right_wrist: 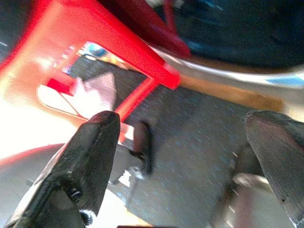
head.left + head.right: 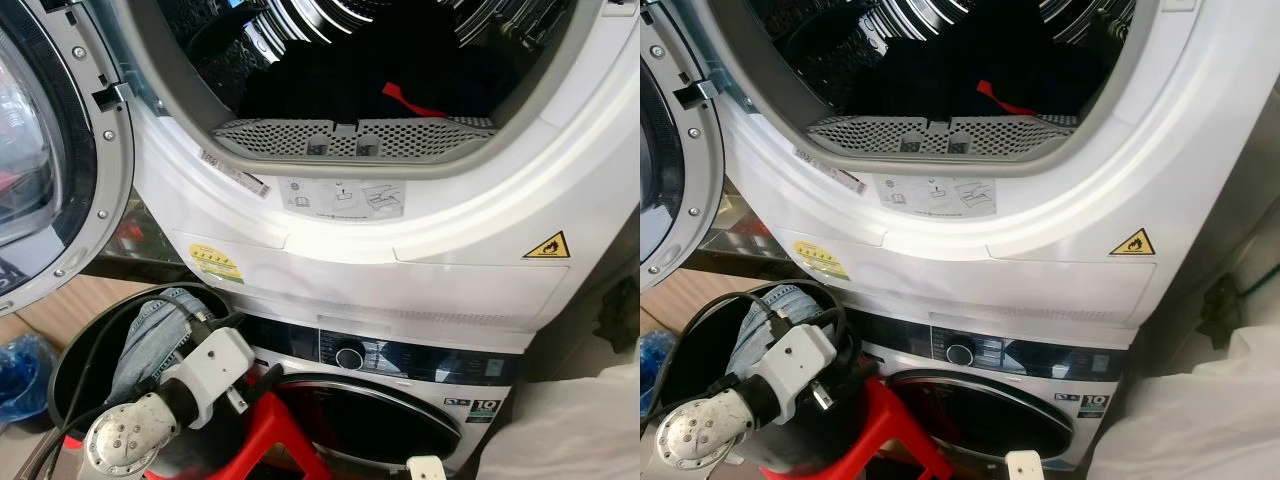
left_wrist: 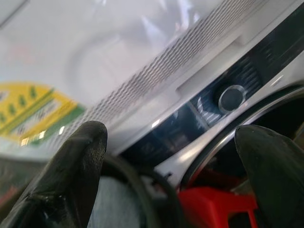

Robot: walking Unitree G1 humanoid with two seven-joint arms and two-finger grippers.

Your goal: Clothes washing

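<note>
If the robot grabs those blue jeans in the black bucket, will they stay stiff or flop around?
Probably floppy: the jeans lie crumpled and folded inside the black bucket, so they would likely droop and dangle. Denim looks thick, so perhaps heavy for cloth. The left gripper, fingers apart, holds nothing yet.

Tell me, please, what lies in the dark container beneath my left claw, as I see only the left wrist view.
Observer: Blue jeans lie in that black bucket, just below the left claw.
Operator: Thank you. Is anything loaded above?
Observer: Yes, dark clothes lie behind the open round door.
Operator: And where is my other arm?
Observer: The right claw is open, low beside the red stool.
</note>
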